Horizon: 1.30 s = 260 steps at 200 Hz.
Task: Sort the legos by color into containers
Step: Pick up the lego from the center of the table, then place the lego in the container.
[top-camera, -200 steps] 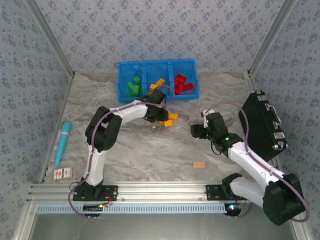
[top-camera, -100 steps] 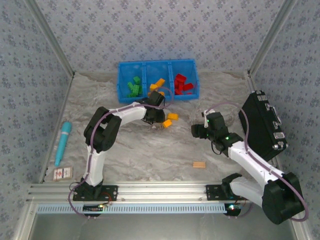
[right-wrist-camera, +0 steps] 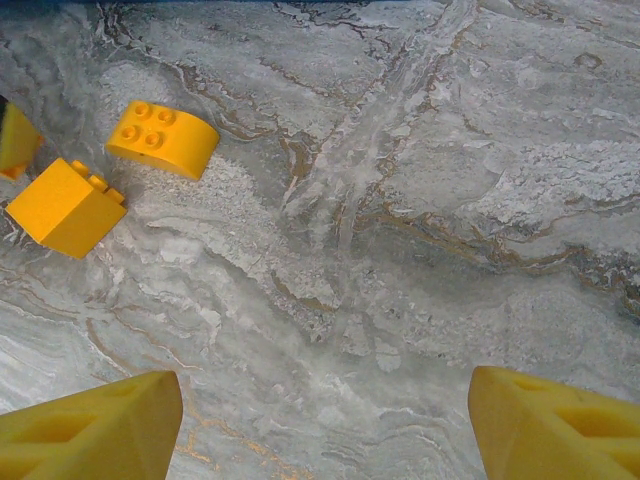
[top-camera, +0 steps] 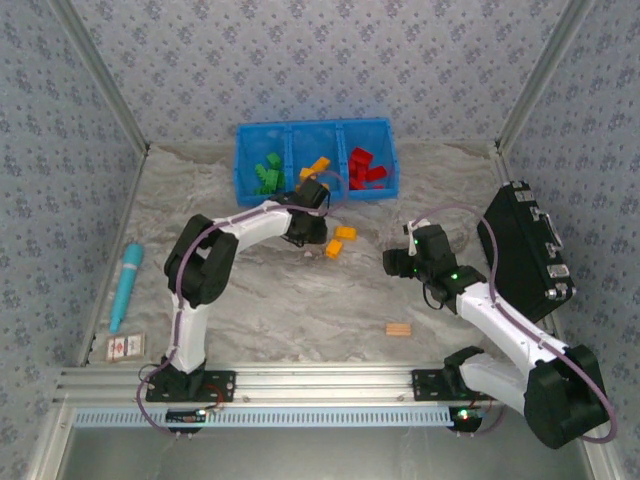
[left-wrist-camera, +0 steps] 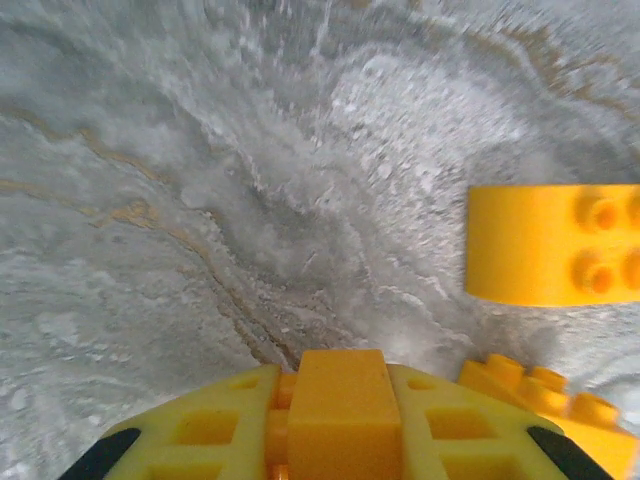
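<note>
Left gripper (top-camera: 312,232), just in front of the blue bin (top-camera: 240,162): jaws have just clamped onto an orange brick (left-wrist-camera: 340,395), likely bound for the middle compartment. Two loose orange bricks (top-camera: 345,233) lie beside it. Right gripper (right-wrist-camera: 320,420), farther right: wide, empty.

The blue bin (top-camera: 316,127) stands at the tabletop's (top-camera: 300,300) far edge: green legos (top-camera: 267,176) in its left compartment, orange legos (top-camera: 318,167) in the middle, red legos (top-camera: 365,170) on the right. A curved brick (right-wrist-camera: 163,138), studs up, and a tipped brick (right-wrist-camera: 62,205), both orange, lie near each other. My left claw (left-wrist-camera: 338,380) pinches a third brick (left-wrist-camera: 338,415), also orange.
</note>
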Motion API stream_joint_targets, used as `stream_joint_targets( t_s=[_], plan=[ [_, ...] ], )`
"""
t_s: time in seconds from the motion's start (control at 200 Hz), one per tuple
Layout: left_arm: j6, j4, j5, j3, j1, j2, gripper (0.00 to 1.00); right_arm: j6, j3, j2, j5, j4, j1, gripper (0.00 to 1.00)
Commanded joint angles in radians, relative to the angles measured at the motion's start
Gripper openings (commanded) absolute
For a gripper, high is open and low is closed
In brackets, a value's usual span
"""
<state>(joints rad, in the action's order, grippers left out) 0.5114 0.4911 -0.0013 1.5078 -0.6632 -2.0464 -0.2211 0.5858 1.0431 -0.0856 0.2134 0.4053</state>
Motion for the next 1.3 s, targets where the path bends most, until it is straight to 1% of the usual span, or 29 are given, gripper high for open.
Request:
stream_joint_targets(
  t_s=[0.0, 0.14, 0.265, 0.51, 0.57, 0.865, 1.015, 1.08, 1.14, 1.295],
  plan=[
    [-0.05, 0.052, -0.042, 0.088, 0.002, 0.091, 0.23, -0.011, -0.013, -0.017, 0.013, 0.018, -0.006, 0.77],
    [-0.085, 0.075, -0.059, 0.17, 0.021, 0.106, 0.22, -0.032, -0.023, -0.029, 0.026, 0.016, -0.006, 0.77],
    [-0.12, 0.079, -0.067, 0.245, 0.056, 0.094, 0.22, -0.064, -0.045, -0.056, 0.036, 0.012, 0.001, 0.77],
    [-0.174, 0.089, -0.073, 0.405, 0.129, 0.01, 0.21, -0.125, -0.096, -0.08, 0.042, -0.013, 0.033, 0.77],
    [-0.18, 0.088, -0.075, 0.437, 0.138, -0.023, 0.21, -0.136, -0.104, -0.072, 0.047, -0.026, 0.039, 0.77],
    [-0.196, 0.136, -0.079, 0.747, 0.177, -0.262, 0.2, -0.165, -0.101, 0.009, 0.057, -0.075, 0.078, 0.78],
    [-0.245, 0.182, -0.13, 0.939, 0.177, -0.396, 0.21, -0.175, -0.095, 0.068, 0.067, -0.119, 0.095, 0.78],
    [-0.252, 0.234, -0.144, 1.012, 0.179, -0.449, 0.22, -0.174, -0.085, 0.1, 0.075, -0.133, 0.1, 0.78],
    [-0.251, 0.241, -0.149, 1.045, 0.18, -0.48, 0.22, -0.168, -0.071, 0.131, 0.083, -0.144, 0.105, 0.78],
    [-0.231, 0.23, -0.131, 1.046, 0.182, -0.513, 0.26, -0.152, -0.029, 0.204, 0.09, -0.167, 0.121, 0.78]
  ],
)
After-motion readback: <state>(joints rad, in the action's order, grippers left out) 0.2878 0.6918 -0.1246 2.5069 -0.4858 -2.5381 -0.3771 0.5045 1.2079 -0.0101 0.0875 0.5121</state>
